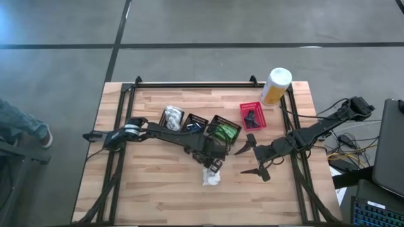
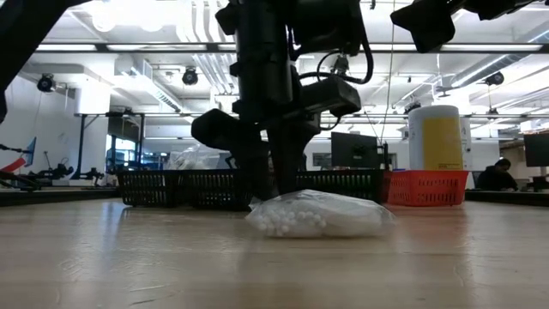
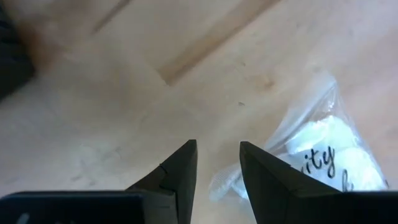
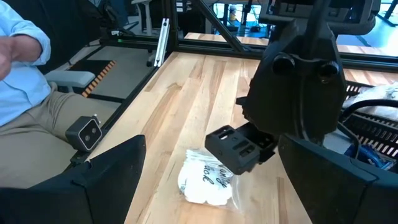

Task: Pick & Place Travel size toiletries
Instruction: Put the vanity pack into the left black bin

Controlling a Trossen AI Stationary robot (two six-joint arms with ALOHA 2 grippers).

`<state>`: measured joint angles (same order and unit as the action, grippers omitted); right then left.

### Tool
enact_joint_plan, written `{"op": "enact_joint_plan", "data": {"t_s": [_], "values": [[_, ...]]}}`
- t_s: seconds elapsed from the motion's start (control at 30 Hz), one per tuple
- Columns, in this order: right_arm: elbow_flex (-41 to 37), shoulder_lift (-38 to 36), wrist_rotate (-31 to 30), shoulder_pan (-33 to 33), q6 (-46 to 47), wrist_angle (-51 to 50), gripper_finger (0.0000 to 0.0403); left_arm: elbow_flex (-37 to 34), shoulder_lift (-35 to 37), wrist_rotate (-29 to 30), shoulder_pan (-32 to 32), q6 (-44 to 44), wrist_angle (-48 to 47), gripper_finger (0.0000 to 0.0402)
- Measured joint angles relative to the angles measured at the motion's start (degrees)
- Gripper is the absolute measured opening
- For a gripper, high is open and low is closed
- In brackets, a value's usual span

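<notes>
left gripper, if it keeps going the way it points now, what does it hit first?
Probably the bare wooden table. The left gripper points down with a narrow gap between its fingers, and the clear-wrapped white packet lies just off to one side; depth is unclear, so one finger might clip its wrapper edge.

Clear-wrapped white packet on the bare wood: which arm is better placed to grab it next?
Left. The left gripper hangs right over the clear-wrapped white packet, jaws open beside it. The right gripper sits open, off to the side, farther away.

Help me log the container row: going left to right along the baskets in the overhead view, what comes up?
Black basket with white packets → black basket with dark sachets → black basket with green packets → red basket → white-and-yellow canister.
</notes>
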<state>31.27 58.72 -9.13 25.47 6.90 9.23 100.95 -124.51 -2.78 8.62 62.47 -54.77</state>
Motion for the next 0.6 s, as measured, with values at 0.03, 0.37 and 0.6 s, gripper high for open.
{"op": "enact_joint_plan", "data": {"t_s": [0.03,0.37,0.6], "values": [[0.0,0.0,0.0,0.0,0.0,0.0,0.0364,0.0,0.0,-1.11,0.0,0.0,0.18,0.0126],[0.0,0.0,0.0,0.0,0.0,0.0,0.0364,0.0,0.87,-3.79,-0.15,0.4,-0.36,0.0126],[0.0,0.0,0.0,-0.02,0.0,0.0,0.0364,0.02,2.46,-5.16,-0.02,7.83,-1.31,0.0126]]}}
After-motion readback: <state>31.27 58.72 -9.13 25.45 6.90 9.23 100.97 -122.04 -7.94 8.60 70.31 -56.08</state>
